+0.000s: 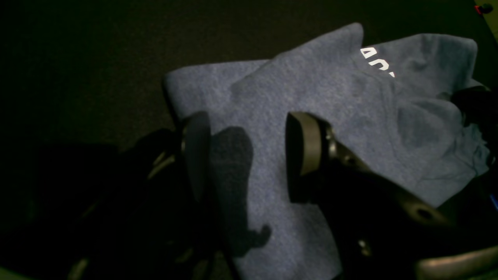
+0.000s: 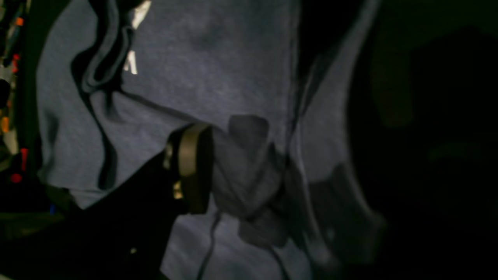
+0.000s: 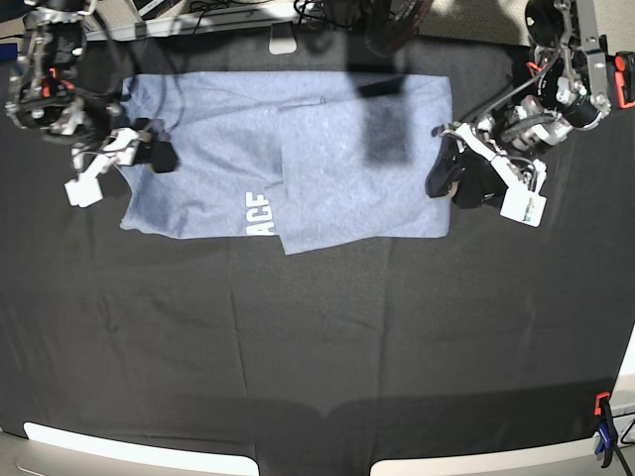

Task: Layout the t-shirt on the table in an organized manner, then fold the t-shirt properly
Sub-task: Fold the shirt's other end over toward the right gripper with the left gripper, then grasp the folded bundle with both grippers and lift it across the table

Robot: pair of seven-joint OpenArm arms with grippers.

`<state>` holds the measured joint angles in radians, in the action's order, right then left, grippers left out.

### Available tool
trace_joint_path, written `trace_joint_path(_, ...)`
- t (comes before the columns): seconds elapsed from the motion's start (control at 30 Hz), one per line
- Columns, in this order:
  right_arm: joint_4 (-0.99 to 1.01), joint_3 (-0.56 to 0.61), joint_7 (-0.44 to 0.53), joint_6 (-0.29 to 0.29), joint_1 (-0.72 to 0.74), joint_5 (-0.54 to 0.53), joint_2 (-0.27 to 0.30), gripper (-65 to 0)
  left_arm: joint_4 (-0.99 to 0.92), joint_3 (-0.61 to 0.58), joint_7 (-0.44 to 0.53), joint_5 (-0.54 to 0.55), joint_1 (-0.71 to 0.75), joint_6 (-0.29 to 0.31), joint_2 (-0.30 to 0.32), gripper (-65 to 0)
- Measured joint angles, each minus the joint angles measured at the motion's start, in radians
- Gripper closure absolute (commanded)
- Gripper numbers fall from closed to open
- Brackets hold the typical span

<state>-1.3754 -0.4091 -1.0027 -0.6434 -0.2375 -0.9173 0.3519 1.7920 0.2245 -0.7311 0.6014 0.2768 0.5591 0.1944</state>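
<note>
The t-shirt (image 3: 327, 169) lies on the far half of the counter (image 3: 317, 347), partly folded: one side has been laid over the middle, so only a slice of white lettering (image 3: 257, 213) shows beside the flap's edge. The left pincer (image 1: 243, 155) hovers over the shirt's edge at its end with its jaws partly open and nothing between them. The right pincer (image 3: 149, 149) sits at the opposite end, down in bunched cloth; whether it has actually pinched that fold I cannot tell. To my eye the step in hand is taking up the ends for the next fold, and doing it well means catching every layer at the edge, both arms lifting together so the flap stays square. The base view alone shows the shirt's whole outline and both arms; the right wrist view alone shows the crumpled ridge (image 2: 249, 194) by that pincer's pad (image 2: 194, 167); the left wrist view shows those jaws plainly apart.
</note>
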Motion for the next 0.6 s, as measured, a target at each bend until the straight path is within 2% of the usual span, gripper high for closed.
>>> trace_joint_path(0.13,0.001,0.002,-0.011,0.005,0.019,0.023,-0.037,-1.3,0.000,0.000,-0.001,-0.027,0.000,0.000,0.000,-28.3)
trace_joint_path(0.17,0.001,0.002,-0.013,0.006,0.021,0.026,-0.037,0.0,0.000,0.000,-0.002,-0.045,0.000,0.000,0.000,-28.3)
trace_joint_path(0.23,-0.027,-0.002,-0.032,0.013,0.022,0.038,-0.037,0.0,0.000,0.000,-0.002,-0.071,0.004,0.000,0.000,-28.3)
trace_joint_path(0.37,-0.188,-0.026,-0.161,0.020,0.009,0.081,-0.042,0.0,0.000,0.007,-0.002,-0.076,0.029,0.000,0.001,-28.3)
trace_joint_path(0.43,-0.301,-0.027,-0.201,0.045,0.013,0.081,-0.053,0.0,0.000,0.021,-0.002,-0.075,0.032,0.000,0.003,-28.3)
trace_joint_path(0.5,-0.406,-0.029,-0.208,0.063,0.019,0.080,-0.092,0.0,0.000,0.036,-0.001,-0.071,0.027,0.000,0.002,-28.3)
trace_joint_path(0.6,-0.540,-0.001,-0.211,0.061,0.016,0.085,-0.180,0.0,0.000,0.069,-0.002,-0.069,0.031,0.000,0.002,-28.3)
